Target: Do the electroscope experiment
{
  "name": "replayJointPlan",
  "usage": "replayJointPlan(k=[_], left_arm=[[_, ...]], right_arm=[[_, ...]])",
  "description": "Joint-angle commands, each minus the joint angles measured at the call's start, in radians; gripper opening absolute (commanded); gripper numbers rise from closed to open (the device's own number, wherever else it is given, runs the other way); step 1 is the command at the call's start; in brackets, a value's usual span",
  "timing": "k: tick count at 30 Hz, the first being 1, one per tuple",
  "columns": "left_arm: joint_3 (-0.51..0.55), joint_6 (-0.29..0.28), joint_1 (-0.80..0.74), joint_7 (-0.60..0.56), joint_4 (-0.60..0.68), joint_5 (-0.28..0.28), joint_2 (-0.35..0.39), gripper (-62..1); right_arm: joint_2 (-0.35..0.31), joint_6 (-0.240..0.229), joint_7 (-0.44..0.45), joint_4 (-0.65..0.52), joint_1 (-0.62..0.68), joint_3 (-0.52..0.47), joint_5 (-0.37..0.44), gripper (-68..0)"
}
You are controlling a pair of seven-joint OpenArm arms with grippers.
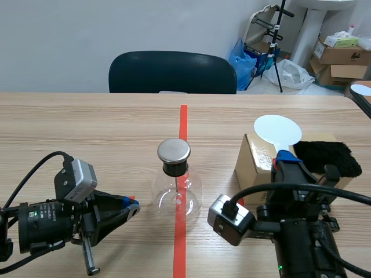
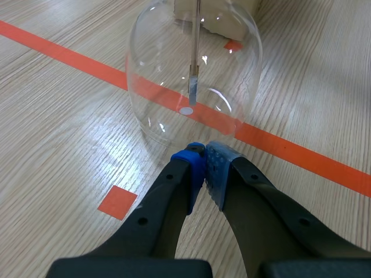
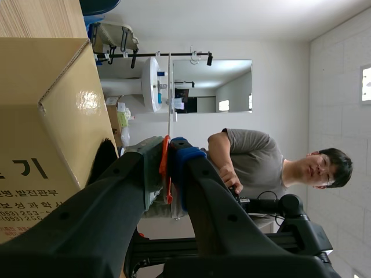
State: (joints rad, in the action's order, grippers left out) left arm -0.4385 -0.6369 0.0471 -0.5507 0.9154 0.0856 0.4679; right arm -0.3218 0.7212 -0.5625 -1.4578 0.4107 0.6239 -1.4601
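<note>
The electroscope, a clear glass flask (image 1: 177, 194) with a black stopper and a round metal cap (image 1: 174, 150), stands on the red tape line mid-table. Its inner rod and foil leaf (image 2: 193, 87) show through the glass (image 2: 232, 63). My left gripper (image 1: 132, 207) lies low on the table left of the flask, shut on nothing, its tips (image 2: 204, 168) almost at the glass. My right gripper (image 1: 284, 157) points forward beside the cardboard box and is shut on the handle of a white round paddle (image 1: 277, 130). The paddle (image 3: 169, 104) is seen edge-on between the fingers of my right gripper (image 3: 168, 153).
A cardboard box (image 1: 255, 165) stands right of the flask, with a black fur cloth (image 1: 324, 157) on top of it. The box (image 3: 46, 116) fills one side of the right wrist view. A dark chair (image 1: 172, 72) is at the far edge. A person (image 3: 255, 162) stands in the room beyond.
</note>
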Motion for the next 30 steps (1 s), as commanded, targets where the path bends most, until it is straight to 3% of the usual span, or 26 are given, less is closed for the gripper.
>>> replayJointPlan(k=[1,12,30], left_arm=[[0.001,-0.002,0.003,-0.014,0.019,-0.014,-0.008,-59.2],[0.001,-0.002,0.003,-0.014,0.019,-0.014,-0.008,-59.2],[0.001,-0.002,0.003,-0.014,0.019,-0.014,-0.008,-59.2]], right_arm=[[-0.005,0.011,-0.002,-0.014,-0.009,-0.002,-0.001,-66.5],[-0.005,0.011,0.098,-0.014,-0.009,-0.002,-0.001,-66.5],[-0.005,0.011,0.488,-0.014,-0.009,-0.002,-0.001,-66.5]])
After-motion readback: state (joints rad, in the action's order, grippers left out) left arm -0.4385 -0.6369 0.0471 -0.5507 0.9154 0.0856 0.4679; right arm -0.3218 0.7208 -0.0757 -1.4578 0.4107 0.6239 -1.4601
